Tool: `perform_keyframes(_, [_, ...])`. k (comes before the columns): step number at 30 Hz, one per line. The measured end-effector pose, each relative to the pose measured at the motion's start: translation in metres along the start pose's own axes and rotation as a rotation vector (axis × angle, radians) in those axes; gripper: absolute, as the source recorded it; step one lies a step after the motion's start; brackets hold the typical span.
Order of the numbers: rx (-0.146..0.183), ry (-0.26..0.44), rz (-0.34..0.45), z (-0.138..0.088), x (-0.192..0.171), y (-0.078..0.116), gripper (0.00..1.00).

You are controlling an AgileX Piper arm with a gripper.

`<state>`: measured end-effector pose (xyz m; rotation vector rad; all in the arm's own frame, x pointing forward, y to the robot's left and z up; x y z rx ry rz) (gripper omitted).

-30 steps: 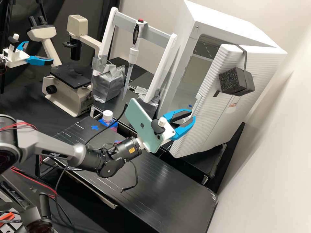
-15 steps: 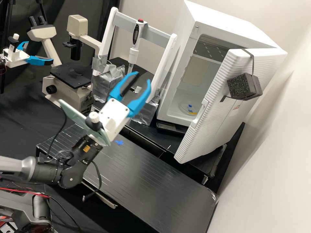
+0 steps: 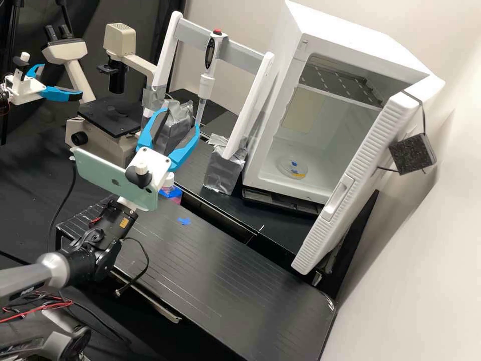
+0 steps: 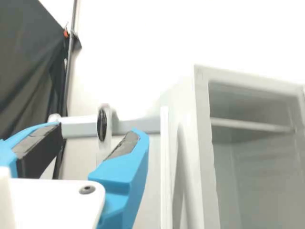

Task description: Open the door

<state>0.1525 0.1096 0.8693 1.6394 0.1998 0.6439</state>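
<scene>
The white, ribbed plastic door (image 3: pixel 368 155) has swung wider since the earlier frame, now four o'clock from the robot's parted, empty bright blue fingers (image 3: pixel 180 119); leftover momentum could bump its black foam block (image 3: pixel 412 154) against the pale, smooth wall (image 3: pixel 426 250), rebounding it.

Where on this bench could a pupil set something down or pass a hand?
The black platform, between the blue cross and the wall, has bare room; a hand could probably pass between shelf and dish in the open cabinet. Crowded: around the pipette, with claw and microscope nearby.
</scene>
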Motion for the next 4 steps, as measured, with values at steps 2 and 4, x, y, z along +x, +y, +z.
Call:
perform_keyframes(2, [-0.006,-0.028,-0.012,0.0056,0.0026,-0.0068,1.0])
perform_keyframes(4, [-0.017,-0.045,-0.002,0.0091,0.0042,-0.0093,1.0])
